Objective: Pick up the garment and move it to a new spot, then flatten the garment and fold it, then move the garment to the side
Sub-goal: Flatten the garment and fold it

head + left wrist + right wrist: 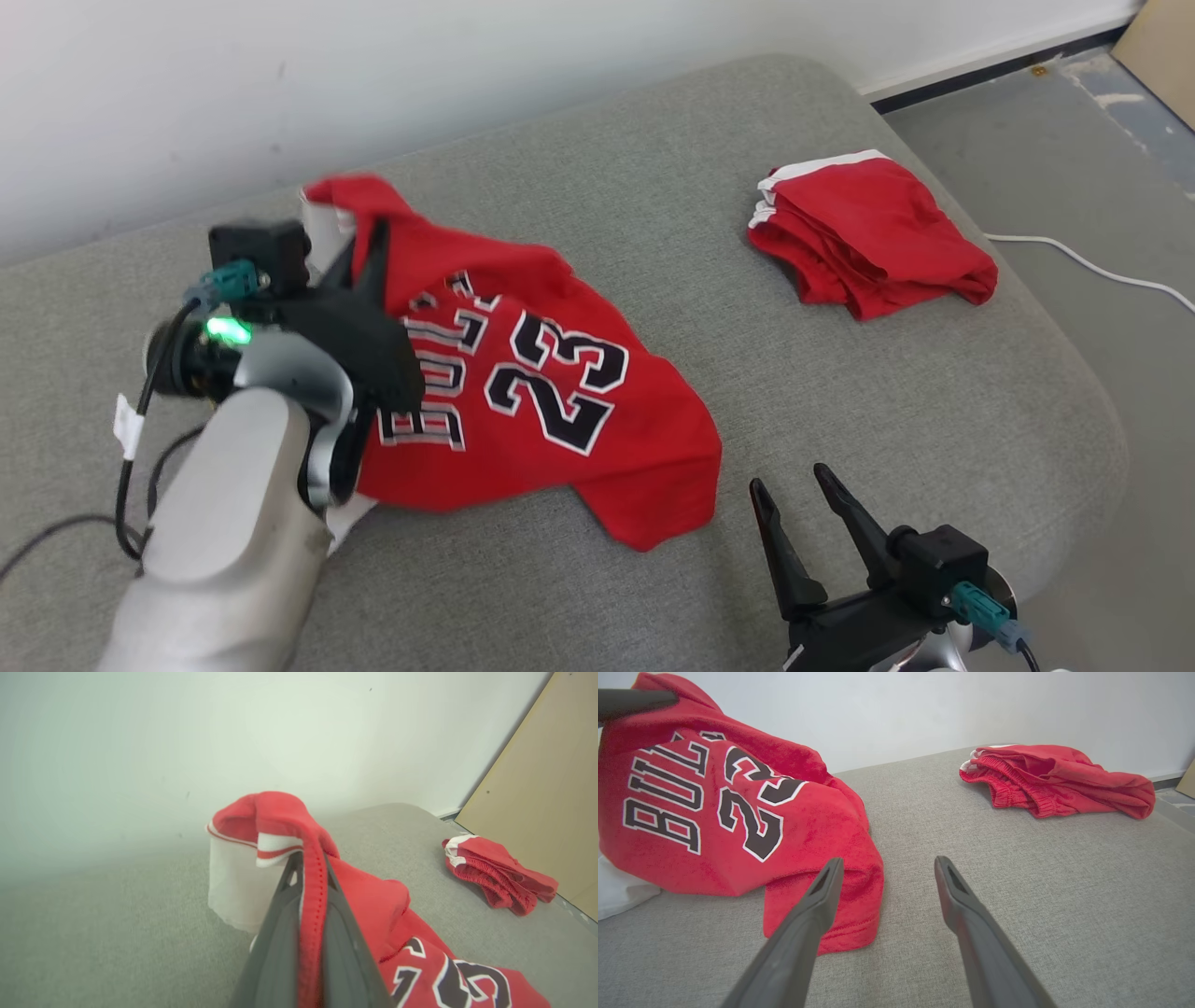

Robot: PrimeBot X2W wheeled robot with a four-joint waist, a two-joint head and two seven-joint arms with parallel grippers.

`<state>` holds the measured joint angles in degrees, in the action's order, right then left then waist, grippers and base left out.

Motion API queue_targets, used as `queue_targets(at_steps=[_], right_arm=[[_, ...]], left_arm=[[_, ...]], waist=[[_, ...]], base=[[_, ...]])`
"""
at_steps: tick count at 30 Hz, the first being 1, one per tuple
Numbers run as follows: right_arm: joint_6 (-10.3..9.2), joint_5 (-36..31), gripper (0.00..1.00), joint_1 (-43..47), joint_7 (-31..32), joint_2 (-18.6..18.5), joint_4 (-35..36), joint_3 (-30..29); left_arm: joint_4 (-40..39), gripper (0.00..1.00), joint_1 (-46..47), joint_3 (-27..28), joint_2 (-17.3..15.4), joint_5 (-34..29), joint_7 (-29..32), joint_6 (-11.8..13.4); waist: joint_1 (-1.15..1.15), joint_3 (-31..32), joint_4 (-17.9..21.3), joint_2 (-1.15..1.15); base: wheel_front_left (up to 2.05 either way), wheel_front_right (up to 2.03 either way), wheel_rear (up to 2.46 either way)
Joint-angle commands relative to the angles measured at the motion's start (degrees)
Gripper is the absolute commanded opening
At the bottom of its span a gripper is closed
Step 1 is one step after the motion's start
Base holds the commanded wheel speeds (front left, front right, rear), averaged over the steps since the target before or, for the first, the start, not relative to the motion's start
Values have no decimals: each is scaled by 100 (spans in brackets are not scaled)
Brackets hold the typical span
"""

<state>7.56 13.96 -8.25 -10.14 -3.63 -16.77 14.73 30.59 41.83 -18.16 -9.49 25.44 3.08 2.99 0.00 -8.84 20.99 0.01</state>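
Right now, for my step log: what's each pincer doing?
Left pincer: shut on the jersey.
Right pincer: open, holding nothing.

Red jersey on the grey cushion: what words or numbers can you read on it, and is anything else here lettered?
"23": on the red jersey, black numerals edged white.
"BULL": beside the number, same lettering; anything after it is folded away.
White tag on a black cable: too small to read.
Red shorts: no lettering visible.
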Motion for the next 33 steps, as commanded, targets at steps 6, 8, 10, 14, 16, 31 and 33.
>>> queue_targets(at_steps=[6,8,10,14,16,31,33], right_arm=[[-14,49,100,-71,-32,-28,-66,77],[-14,54,100,-30,-45,-54,-79,46],[-14,61,100,22,-48,-75,-88,18],[-14,24,100,112,-11,-67,-65,-39],[-14,40,100,126,5,-62,-31,-35],[-14,-37,100,309,183,-146,161,-64],[-14,-35,100,322,188,-126,180,-42]], left_arm=[[208,0,862,-218,-110,-512,-1054,-186],[251,0,1106,-312,-80,-639,-1375,-285],[258,0,1334,-444,-22,-741,-1580,-463],[196,0,1467,-687,188,-753,-1763,-762],[203,0,1245,-893,234,-691,-1775,-889],[-680,0,-2008,-2000,-1358,-276,-1803,-1037],[-717,0,-2194,-1973,-1470,-192,-1761,-1021]], waist=[[0,46,186,-1],[0,68,199,-1],[0,103,177,-1],[0,136,10,-1],[0,132,-127,-1],[0,242,-1116,-1],[0,251,-1205,-1]], base=[[0,0,0],[0,0,0],[0,0,0],[0,0,0],[0,0,0],[0,0,0],[0,0,0]])
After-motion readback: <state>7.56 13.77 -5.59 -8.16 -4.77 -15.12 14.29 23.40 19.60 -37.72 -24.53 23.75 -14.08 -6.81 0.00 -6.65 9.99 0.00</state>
